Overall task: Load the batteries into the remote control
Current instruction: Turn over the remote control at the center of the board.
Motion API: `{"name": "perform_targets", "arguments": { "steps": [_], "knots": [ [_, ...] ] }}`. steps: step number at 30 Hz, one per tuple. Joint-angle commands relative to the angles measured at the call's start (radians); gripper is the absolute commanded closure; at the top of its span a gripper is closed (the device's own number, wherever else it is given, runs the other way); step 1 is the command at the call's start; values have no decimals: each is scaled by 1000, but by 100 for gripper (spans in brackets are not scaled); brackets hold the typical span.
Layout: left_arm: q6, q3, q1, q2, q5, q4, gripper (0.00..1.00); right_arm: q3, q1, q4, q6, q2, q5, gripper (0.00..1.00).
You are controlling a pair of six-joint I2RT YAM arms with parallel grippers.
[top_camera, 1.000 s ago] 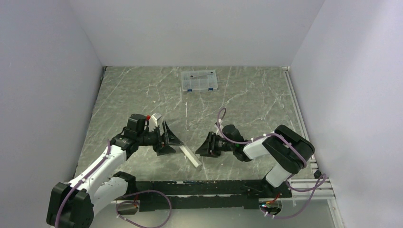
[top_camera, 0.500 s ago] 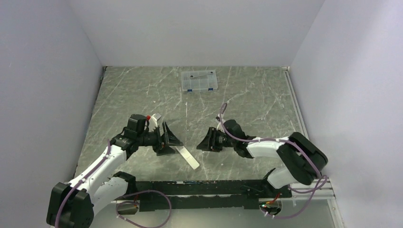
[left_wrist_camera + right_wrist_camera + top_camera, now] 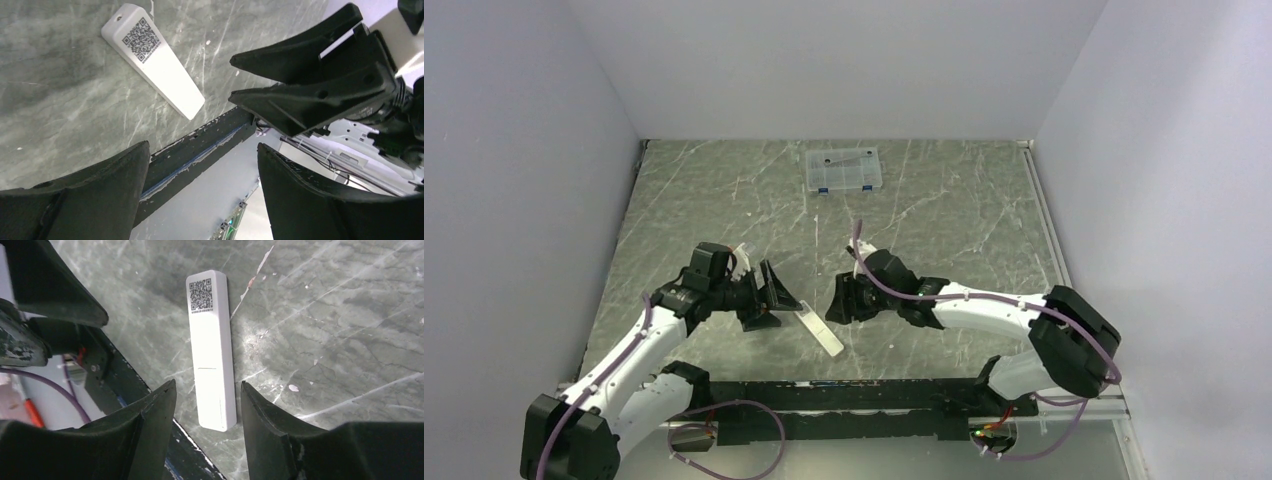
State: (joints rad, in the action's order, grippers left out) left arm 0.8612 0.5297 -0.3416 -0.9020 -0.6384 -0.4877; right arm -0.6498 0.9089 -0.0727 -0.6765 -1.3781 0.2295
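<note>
Both the left gripper (image 3: 781, 304) and the right gripper (image 3: 834, 303) stand spread and empty, the right still beside the remote control (image 3: 817, 332), which lies back-up on the table (image 3: 964, 200), so a grasp likely follows.

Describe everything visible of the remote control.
The remote control is a slim white bar, plastic by its look, lying flat and diagonal on the grey marbled table near its front edge. Its back faces up: a QR label at one end, a fine seam across the body, cover apparently closed. No buttons show. It lies between the open left gripper and open right gripper; neither touches it.
</note>
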Motion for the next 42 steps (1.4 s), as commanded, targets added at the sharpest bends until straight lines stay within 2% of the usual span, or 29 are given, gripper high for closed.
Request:
{"name": "perform_targets", "arguments": {
  "steps": [1, 7, 15, 20, 27, 35, 42],
  "knots": [
    [-33, 54, 4, 18, 84, -82, 16, -91, 68, 133, 100, -31, -158, 47],
    [-27, 63, 4, 25, 125, -123, 16, -146, 176, 176, 147, -61, -269, 45],
    [27, 114, 4, 51, 300, -294, 15, -250, 335, 295, 184, -153, -503, 45],
    [35, 116, 6, 92, 313, -314, 15, -325, 373, 379, 172, -242, -600, 45],
    [24, 120, 6, 106, 309, -334, 15, -367, 387, 418, 161, -309, -647, 46],
    [20, 107, 6, 115, 303, -331, 15, -372, 400, 406, 154, -324, -627, 49],
    [19, 98, 5, 108, 294, -320, 15, -350, 398, 385, 143, -323, -613, 62]
  ]
}}
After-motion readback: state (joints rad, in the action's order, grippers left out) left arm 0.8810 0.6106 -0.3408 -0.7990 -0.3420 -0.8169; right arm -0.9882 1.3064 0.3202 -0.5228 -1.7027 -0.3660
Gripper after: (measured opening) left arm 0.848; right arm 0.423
